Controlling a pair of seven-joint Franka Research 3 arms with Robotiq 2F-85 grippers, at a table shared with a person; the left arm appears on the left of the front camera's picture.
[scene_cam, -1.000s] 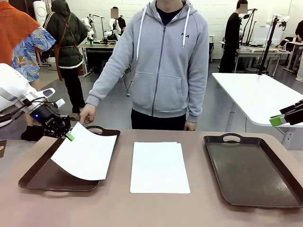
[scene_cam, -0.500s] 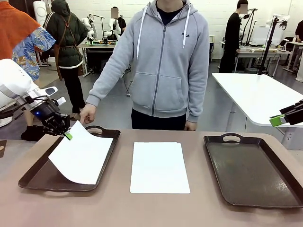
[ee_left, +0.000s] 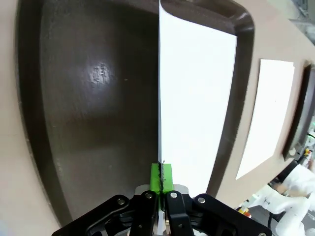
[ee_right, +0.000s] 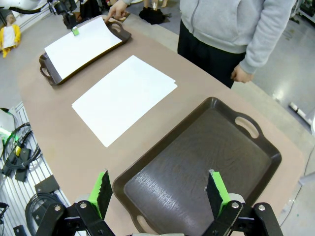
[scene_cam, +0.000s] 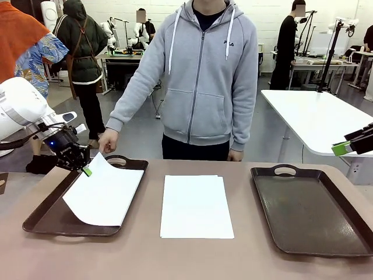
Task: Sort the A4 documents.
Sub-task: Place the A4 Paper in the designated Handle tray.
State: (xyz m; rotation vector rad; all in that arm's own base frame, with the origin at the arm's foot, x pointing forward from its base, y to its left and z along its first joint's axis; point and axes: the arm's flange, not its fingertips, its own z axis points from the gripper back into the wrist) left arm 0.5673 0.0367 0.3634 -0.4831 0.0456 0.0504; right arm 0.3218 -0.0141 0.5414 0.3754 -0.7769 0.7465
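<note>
- Grip as it stands: the left gripper (ee_left: 161, 177) is pinched shut on the held sheet (scene_cam: 105, 195), with its green pads meeting on a thin strip at the sheet's left edge.
- The held sheet slopes down from that raised edge into the left tray (scene_cam: 36, 220), and its lower end lies on the tray floor near the front rim.
- The other A4 documents (scene_cam: 196, 205) lie as a flat stack on the table (scene_cam: 175, 256), between the left tray and the right tray (scene_cam: 309, 213) and touching neither.
- The right gripper (ee_right: 160, 188) is raised over the table's right side above the right tray, with its fingers spread wide and nothing between them.
- A person's hand (scene_cam: 108, 140) points down just beside the left tray's far handle.
- As I judge it, each sheet is very light, limp and smooth. It sags under its own weight, so a one-edge hold lets it swing and curl, and a quick move could make it flutter or slip from the pads.
- The paper creases easily, so a shallow bite at an edge or corner looks better than a hard pinch deep into the sheet.
- The stack looks like the harder pick. Its sheets lie flush on the table and probably cling together, so a top corner likely has to be lifted or slid free before the pads can close on one sheet alone.
</note>
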